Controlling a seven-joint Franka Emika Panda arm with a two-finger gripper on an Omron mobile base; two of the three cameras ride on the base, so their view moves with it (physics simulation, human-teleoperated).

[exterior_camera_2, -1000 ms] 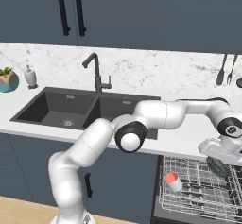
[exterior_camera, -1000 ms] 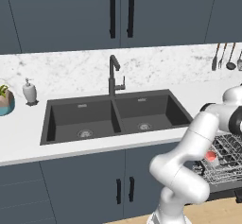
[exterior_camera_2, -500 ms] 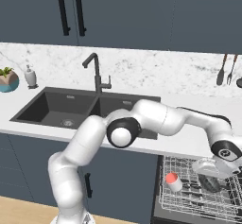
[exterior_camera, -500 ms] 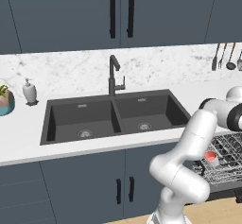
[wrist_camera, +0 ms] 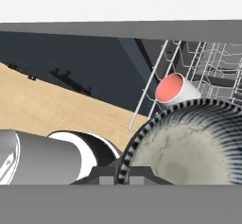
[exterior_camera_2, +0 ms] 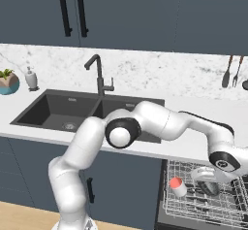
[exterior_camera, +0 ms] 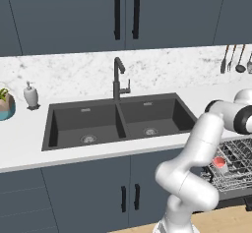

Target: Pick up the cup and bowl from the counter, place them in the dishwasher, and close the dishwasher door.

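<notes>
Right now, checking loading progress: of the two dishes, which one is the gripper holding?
The bowl, grey with a dark striped rim, is held over the dishwasher rack. The cup lies apart on its side in the rack.

Even, bright rendered light, soft shadows, no glare; hand view slightly blurred

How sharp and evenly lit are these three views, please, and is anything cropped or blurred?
Left base view: flat, even light, sharp; dishwasher cut by the right edge. Right base view: equally crisp, soft sheen on the arm, no glare. Hand view: bowl close and cropped at the bottom, its striped rim sharp; cup clear behind.
</notes>
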